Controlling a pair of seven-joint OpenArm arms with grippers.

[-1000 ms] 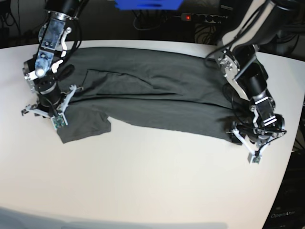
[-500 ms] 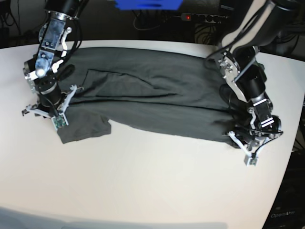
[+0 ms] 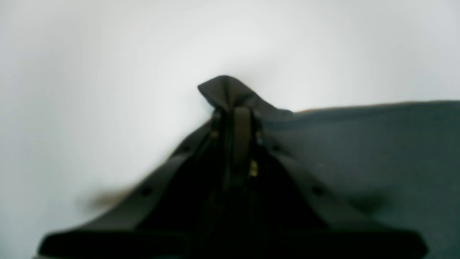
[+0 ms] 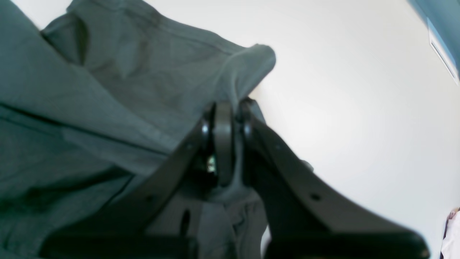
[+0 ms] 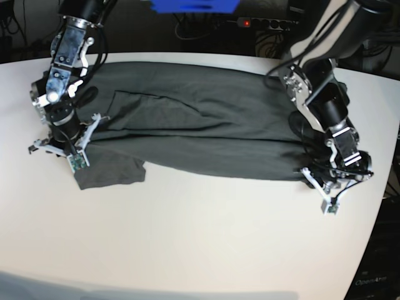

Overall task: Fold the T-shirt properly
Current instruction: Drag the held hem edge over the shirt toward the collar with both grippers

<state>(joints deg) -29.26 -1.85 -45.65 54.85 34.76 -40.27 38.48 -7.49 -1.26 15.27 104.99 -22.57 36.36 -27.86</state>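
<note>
- Across the white table [image 5: 200,237], the T-shirt [image 5: 200,125] lies stretched in a long band between both arms.
- Left claw [image 3: 235,108] is pinching a small peak of the corner; that thin bite could slip if pulled.
- Right claw [image 4: 228,108] is clamped on bunched fabric by the sleeve [image 5: 109,172]; lifting unevenly might twist the fold or drag the loose sleeve crooked.

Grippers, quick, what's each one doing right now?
Left gripper: shut on the T-shirt.
Right gripper: shut on the T-shirt.
</note>
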